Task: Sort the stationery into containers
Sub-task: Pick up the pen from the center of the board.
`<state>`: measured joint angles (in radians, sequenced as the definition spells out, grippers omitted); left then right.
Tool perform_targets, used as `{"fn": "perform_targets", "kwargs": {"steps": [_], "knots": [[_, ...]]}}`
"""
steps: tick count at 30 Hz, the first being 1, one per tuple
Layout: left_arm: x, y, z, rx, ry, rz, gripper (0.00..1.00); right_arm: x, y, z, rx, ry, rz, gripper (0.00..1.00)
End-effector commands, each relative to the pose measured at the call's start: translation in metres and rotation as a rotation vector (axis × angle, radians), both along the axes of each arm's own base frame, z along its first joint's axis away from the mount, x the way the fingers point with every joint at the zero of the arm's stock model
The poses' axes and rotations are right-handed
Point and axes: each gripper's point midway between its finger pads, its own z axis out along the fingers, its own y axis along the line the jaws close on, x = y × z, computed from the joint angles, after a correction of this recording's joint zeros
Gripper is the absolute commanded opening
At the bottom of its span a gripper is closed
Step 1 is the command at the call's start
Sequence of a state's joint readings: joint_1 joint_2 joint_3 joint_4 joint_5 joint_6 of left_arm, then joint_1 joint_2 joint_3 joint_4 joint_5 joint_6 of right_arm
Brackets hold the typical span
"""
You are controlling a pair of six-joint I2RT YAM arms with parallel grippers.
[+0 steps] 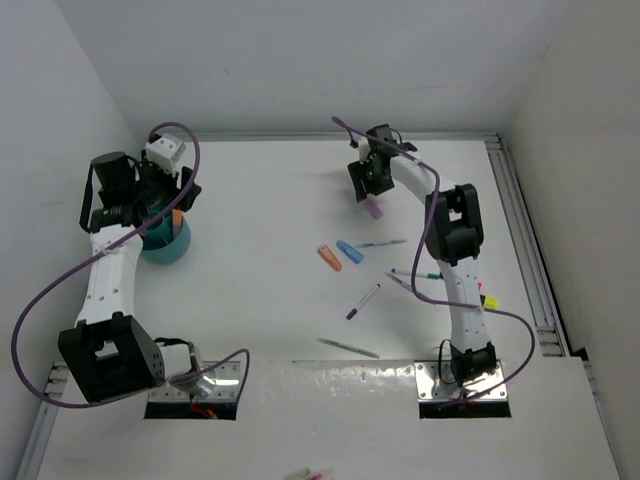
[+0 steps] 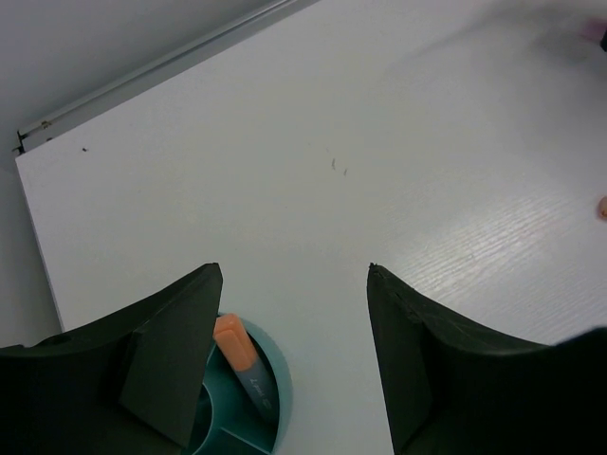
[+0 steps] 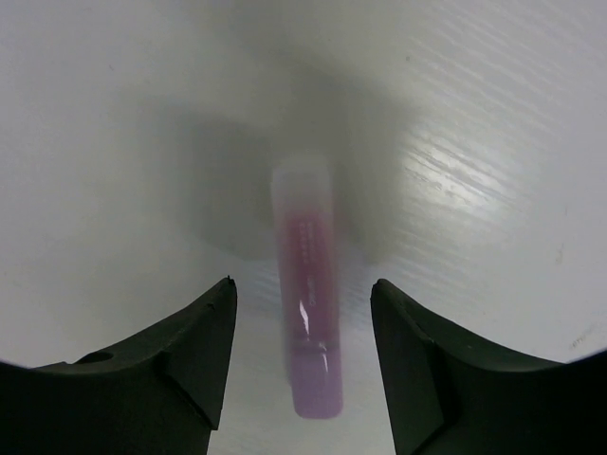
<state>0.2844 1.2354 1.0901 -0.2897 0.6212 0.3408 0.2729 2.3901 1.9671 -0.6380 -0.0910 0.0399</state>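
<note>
We see our right gripper (image 3: 302, 289) spread wide, fingers either side of the lilac highlighter (image 3: 305, 322); left gripper (image 2: 294, 275) gapes above the teal cup (image 2: 277, 403) (orange highlighter (image 2: 237, 353) inside)

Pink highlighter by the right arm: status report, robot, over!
Right tool open, straddling the pink highlighter, not touching it. Left tool open over the teal cup, orange highlighter inside. Nothing blocking the grab.
</note>
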Motion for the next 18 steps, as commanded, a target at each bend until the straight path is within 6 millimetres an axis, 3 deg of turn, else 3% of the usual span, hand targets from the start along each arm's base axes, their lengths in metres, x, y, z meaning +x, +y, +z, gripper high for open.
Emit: {"fn": "perform_targets", "kwargs": {"steps": [1, 5, 8, 13, 15, 17, 18], "knots": [[-0.006, -0.007, 0.015, 0.033, -0.050, -0.021, 0.69, 0.017, 0.004, 0.005, -0.052, -0.057, 0.015, 0.58], [-0.009, -0.009, 0.015, 0.039, -0.045, -0.016, 0.69, 0.019, 0.005, -0.013, -0.083, -0.040, 0.016, 0.53], [-0.012, -0.013, 0.018, 0.035, -0.048, -0.034, 0.69, 0.024, 0.009, -0.008, -0.077, -0.066, 0.019, 0.46], [-0.022, -0.038, 0.028, 0.104, -0.108, -0.188, 0.67, 0.014, 0.014, -0.011, -0.103, -0.049, 0.075, 0.15], [-0.031, -0.051, 0.025, 0.231, -0.133, -0.325, 0.65, 0.004, 0.014, -0.003, -0.100, -0.018, 0.056, 0.02], [-0.032, -0.073, 0.039, 0.355, -0.191, -0.423, 0.64, -0.007, 0.020, 0.009, -0.039, 0.010, 0.045, 0.00], [-0.034, -0.078, 0.038, 0.433, -0.205, -0.475, 0.64, -0.017, 0.023, 0.025, -0.007, 0.012, 0.032, 0.00]]}}
